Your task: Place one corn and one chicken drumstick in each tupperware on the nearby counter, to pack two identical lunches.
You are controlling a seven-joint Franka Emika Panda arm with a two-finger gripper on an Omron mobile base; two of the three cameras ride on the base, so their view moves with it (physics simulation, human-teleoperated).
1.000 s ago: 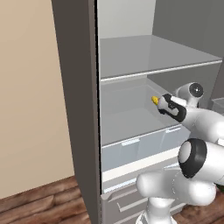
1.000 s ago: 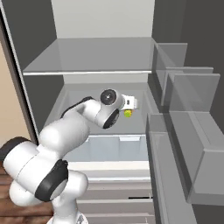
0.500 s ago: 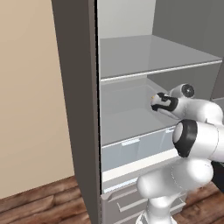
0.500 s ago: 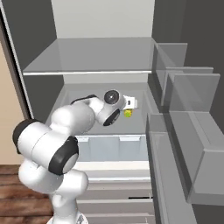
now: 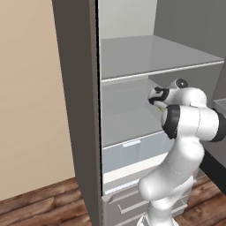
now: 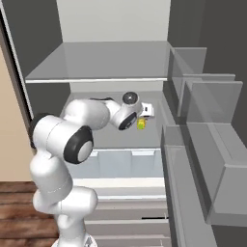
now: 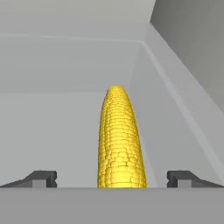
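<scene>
We see a bright yellow corn point(image 7: 119, 140) with a fine grid of kernels, lying on a plain pale grey fridge shelf point(image 7: 52, 131). Our arm point(image 6: 87, 120) is white with dark joints; the floor point(image 5: 35, 203) is reddish-brown wood planks.

Open grey fridge point(image 5: 79, 110), wooden floor point(image 5: 39, 203)

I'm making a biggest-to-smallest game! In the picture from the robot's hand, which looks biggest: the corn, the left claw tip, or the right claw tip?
1. The corn looks far the biggest, though it lies farther from the camera than the claw tips.
2. The left claw tip and right claw tip look about alike; I won't rank them.
</scene>
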